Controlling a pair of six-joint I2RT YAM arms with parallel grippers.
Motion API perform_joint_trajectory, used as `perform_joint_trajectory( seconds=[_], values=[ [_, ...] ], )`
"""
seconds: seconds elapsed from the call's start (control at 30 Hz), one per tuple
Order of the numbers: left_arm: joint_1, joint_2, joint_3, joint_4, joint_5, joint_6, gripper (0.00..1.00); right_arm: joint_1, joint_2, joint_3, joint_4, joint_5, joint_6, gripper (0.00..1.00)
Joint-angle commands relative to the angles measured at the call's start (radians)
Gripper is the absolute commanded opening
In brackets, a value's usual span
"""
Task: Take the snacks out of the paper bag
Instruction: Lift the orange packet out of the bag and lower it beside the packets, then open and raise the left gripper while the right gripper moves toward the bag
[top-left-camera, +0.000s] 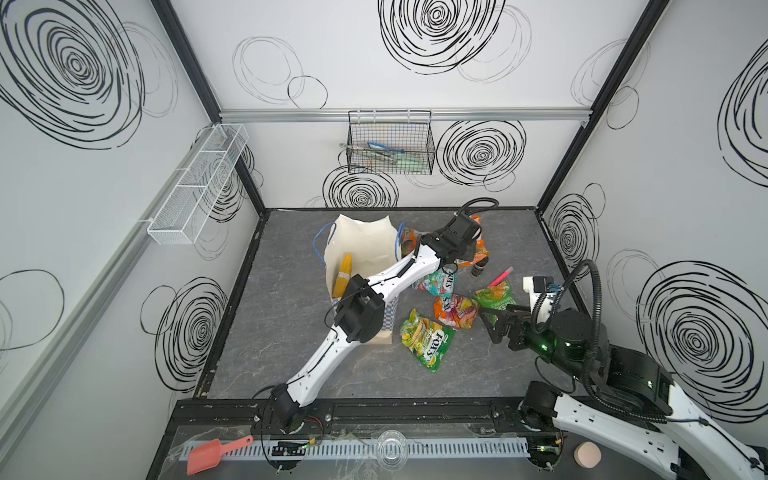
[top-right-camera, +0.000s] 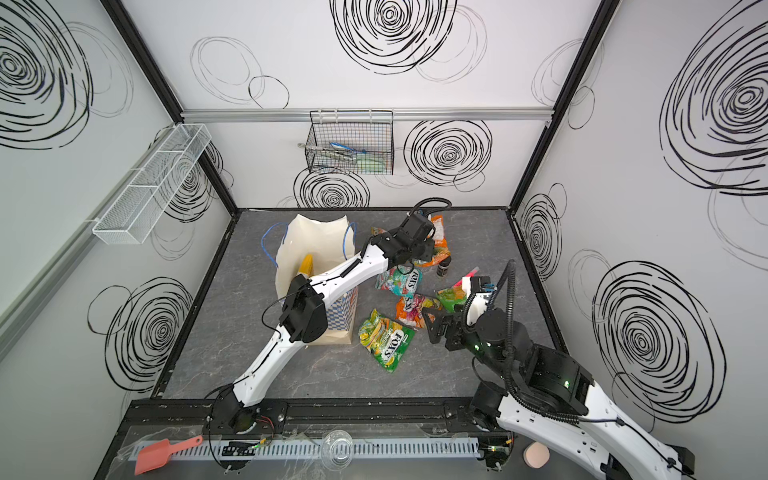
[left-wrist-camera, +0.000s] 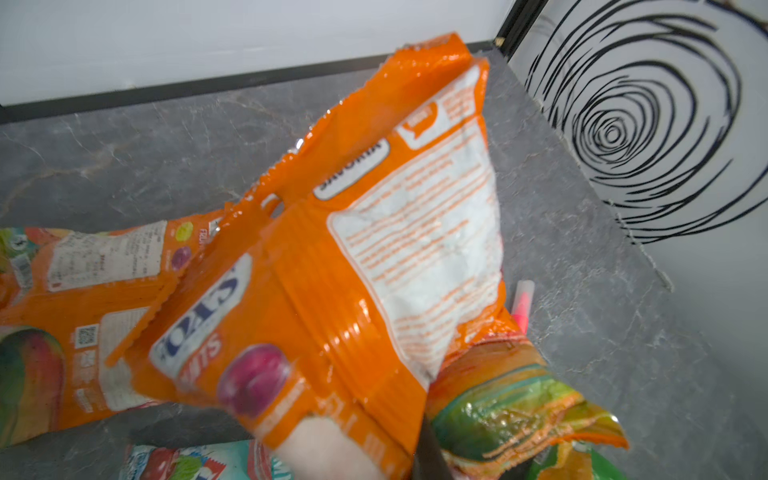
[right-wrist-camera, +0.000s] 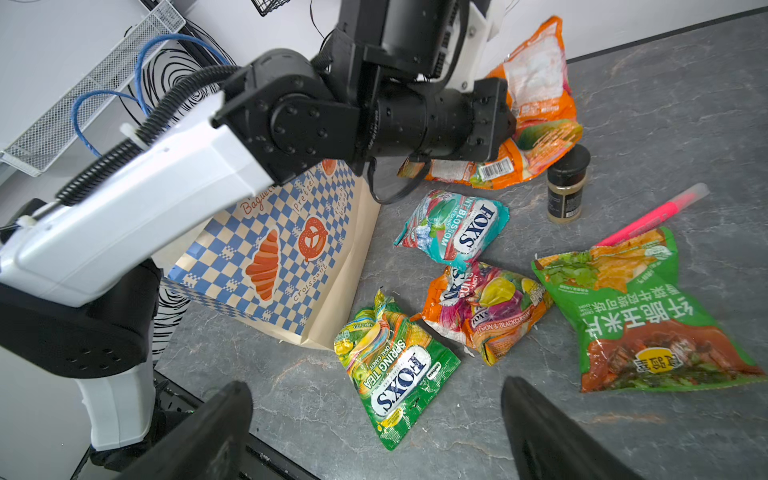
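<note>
The paper bag (top-left-camera: 361, 245) (right-wrist-camera: 282, 257) stands upright at the back left of the table, with a yellow-gold packet (top-left-camera: 345, 274) sticking up inside it. My left gripper (top-left-camera: 461, 249) (left-wrist-camera: 374, 453) is to the right of the bag, shut on an orange FOX'S packet (left-wrist-camera: 374, 249) (right-wrist-camera: 536, 70) held above another orange packet (right-wrist-camera: 540, 141). On the table lie a teal packet (right-wrist-camera: 453, 228), an orange-pink packet (right-wrist-camera: 486, 307), a green FOX'S packet (top-left-camera: 428, 345) (right-wrist-camera: 395, 365) and a larger green packet (right-wrist-camera: 640, 316). My right gripper (top-left-camera: 490, 320) (right-wrist-camera: 374, 436) hovers open near them, holding nothing.
A small dark jar (right-wrist-camera: 567, 187) and a pink marker (right-wrist-camera: 652, 216) lie beside the packets at the right. A black wire basket (top-left-camera: 390, 145) hangs on the back wall and a white mesh shelf (top-left-camera: 199, 183) on the left wall. My left arm reaches across the bag.
</note>
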Motion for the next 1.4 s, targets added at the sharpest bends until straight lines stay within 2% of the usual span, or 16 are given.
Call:
perform_joint_trajectory(
  seconds=[0.0,0.07,0.13,0.3,0.67,0.83,0.93,1.13,1.23,1.37],
  values=[
    [0.005,0.001,0.028,0.046,-0.034,-0.013,0.08,-0.003,-0.009,0.026,-0.019,0.005,0.016,0.97],
    [0.013,-0.004,0.027,0.041,-0.057,-0.009,0.11,-0.003,-0.006,0.030,-0.021,0.004,0.019,0.97],
    [0.021,-0.016,0.020,0.042,-0.058,-0.006,0.21,-0.003,-0.005,0.033,-0.021,0.004,0.020,0.97],
    [0.023,-0.076,0.002,0.049,-0.034,0.005,0.37,-0.002,0.006,0.030,-0.002,0.003,0.016,0.97],
    [0.009,-0.319,-0.008,0.096,0.046,0.031,0.37,-0.003,0.025,0.040,0.039,-0.002,0.015,0.97],
    [0.006,-0.485,-0.038,0.079,0.058,0.077,0.37,-0.003,0.035,0.037,0.050,-0.002,0.015,0.97],
    [0.007,-0.631,-0.112,0.075,0.042,0.111,0.37,-0.003,0.042,0.033,0.060,-0.003,0.014,0.97],
    [0.050,-0.978,-0.376,0.087,-0.055,0.188,0.37,-0.003,0.063,0.027,0.108,0.008,-0.012,0.97],
    [0.122,-1.148,-0.530,0.088,-0.092,0.198,0.37,-0.003,0.097,0.035,0.142,0.013,-0.040,0.97],
    [0.273,-1.349,-0.740,0.087,-0.095,0.200,0.38,-0.006,0.174,0.077,0.209,0.003,-0.105,0.97]
  ],
)
